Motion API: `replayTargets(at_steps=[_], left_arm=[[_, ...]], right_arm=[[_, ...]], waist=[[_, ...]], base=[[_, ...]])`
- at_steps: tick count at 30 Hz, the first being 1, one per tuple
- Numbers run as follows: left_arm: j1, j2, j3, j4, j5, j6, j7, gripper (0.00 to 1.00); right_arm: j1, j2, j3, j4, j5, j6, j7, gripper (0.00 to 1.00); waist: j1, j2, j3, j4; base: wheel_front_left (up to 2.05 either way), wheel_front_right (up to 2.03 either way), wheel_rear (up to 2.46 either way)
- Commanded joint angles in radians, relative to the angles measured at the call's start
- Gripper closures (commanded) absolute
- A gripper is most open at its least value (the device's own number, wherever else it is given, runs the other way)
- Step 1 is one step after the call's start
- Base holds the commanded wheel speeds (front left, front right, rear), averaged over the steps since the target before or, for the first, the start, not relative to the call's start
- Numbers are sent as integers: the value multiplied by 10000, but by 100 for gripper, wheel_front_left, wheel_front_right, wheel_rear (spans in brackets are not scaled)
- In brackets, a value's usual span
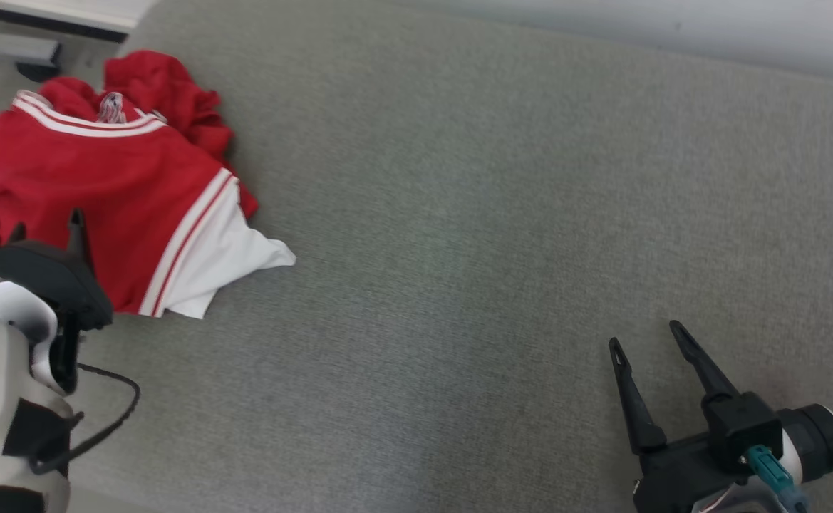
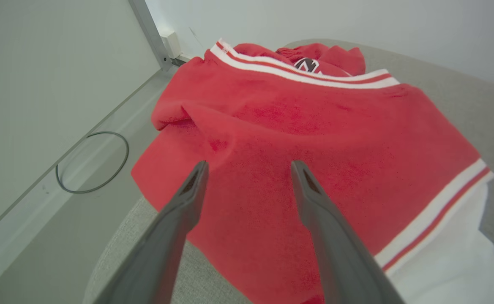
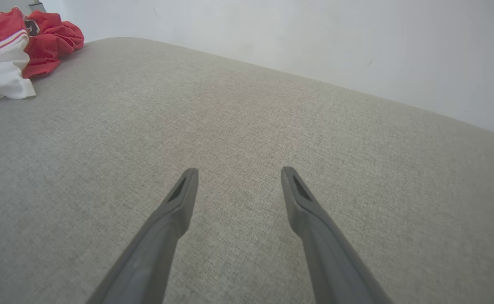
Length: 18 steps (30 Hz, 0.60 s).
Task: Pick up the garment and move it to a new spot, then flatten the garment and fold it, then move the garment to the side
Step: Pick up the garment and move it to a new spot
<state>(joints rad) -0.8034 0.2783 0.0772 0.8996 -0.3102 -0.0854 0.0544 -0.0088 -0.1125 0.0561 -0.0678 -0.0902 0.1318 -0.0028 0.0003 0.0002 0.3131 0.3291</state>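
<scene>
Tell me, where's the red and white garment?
Head view: the red and white garment lies crumpled at the far left of the grey surface, just ahead of the open left tool, far from the right tool.

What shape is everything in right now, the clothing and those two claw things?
garment: crumpled, unfolded, lying at the far left of the grey surface, not held.
left gripper: open, empty, pointing at the garment.
right gripper: open, empty, over bare grey surface.
</scene>
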Motion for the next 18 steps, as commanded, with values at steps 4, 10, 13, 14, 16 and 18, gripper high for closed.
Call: replayTargets(at_steps=[4,10,13,14,16,18], left_arm=[[-535,278,244,677,-261,341,175,0],[-1015,320,340,1239,-328,596,-7,100],[-1110,386,323,1458,-397,487,-203,100],[-1160,380,341,1500,-464,378,-265,100],[-1250,421,373,1555,-543,222,-411,100],[-1333,481,400,1510,-654,89,-567,100]], right_arm=[[356,-130,-130,-677,-49,-21,245,0],[497,-94,-210,-1129,-63,-21,404,0],[446,-39,-139,-1035,-21,-21,450,0],[404,-27,-100,-973,21,-21,432,0],[325,10,-9,-838,99,-21,343,0],[207,75,74,-661,159,-19,245,0]], waist=[[-3,-2,1539,-970],[-3,-2,1936,-883],[-3,-2,1864,-838],[-3,-2,1817,-824],[-3,-2,1674,-794],[-3,-2,1462,-767]], base=[[0,0,0],[0,0,0],[0,0,0],[0,0,0],[0,0,0],[0,0,0]])
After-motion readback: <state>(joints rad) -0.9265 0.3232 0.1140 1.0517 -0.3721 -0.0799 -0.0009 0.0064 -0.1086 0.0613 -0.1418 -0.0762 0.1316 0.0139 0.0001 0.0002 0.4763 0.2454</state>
